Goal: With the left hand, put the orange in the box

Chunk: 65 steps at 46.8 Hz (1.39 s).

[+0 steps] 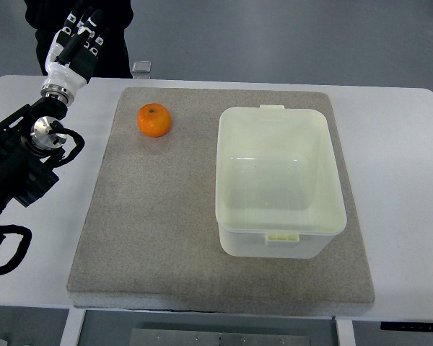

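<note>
From the top view, the orange (154,120) sits on a gray mat (166,238), near its far left corner. The white box (280,182) stands open on the same mat, well apart from the orange, to its right. The box has nothing in it. The left hand (78,42) is up past the far left edge of the white table (404,158). Its fingers are loose and hold nothing.

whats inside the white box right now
Nothing: the box is open, and its pale floor shows bare. The orange sits outside it on the grey mat. The mat under the box is covered from view.
</note>
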Available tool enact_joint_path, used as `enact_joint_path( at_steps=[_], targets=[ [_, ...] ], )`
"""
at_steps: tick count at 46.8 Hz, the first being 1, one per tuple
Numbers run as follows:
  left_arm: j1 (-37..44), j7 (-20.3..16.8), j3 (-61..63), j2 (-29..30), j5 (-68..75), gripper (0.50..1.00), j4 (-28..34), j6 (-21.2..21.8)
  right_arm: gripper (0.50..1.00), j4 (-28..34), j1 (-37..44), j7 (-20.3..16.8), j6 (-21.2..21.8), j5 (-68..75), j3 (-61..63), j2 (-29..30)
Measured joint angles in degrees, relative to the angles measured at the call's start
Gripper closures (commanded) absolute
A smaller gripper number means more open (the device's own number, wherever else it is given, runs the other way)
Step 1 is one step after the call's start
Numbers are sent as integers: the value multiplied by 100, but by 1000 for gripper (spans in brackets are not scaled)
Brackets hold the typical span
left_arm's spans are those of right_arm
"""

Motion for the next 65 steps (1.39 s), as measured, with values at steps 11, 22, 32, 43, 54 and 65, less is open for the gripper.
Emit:
enact_joint_path(
  at_steps=[11, 22, 32, 43, 54, 65],
  targets=[
    [28, -2, 0, -7, 1, 508, -1, 0, 568, 0, 1, 1, 0, 0, 0, 0],
    [44, -2, 8, -86, 11, 508, -1, 0, 568, 0, 3, 0, 0, 0, 0, 0],
    [49, -2, 67, -263, 56, 508, -1, 9, 568, 0, 1, -3, 1, 0, 0, 0],
    [49, 12, 34, -329, -4, 508, 8, 73, 568, 0, 0, -1, 1, 0, 0, 0],
    [17, 47, 101, -299, 91, 508, -152, -4, 568, 0, 0, -1, 1, 0, 0, 0],
    [18, 44, 243, -265, 260, 510, -260, 52, 568, 0, 1, -1, 1, 0, 0, 0]
  ],
)
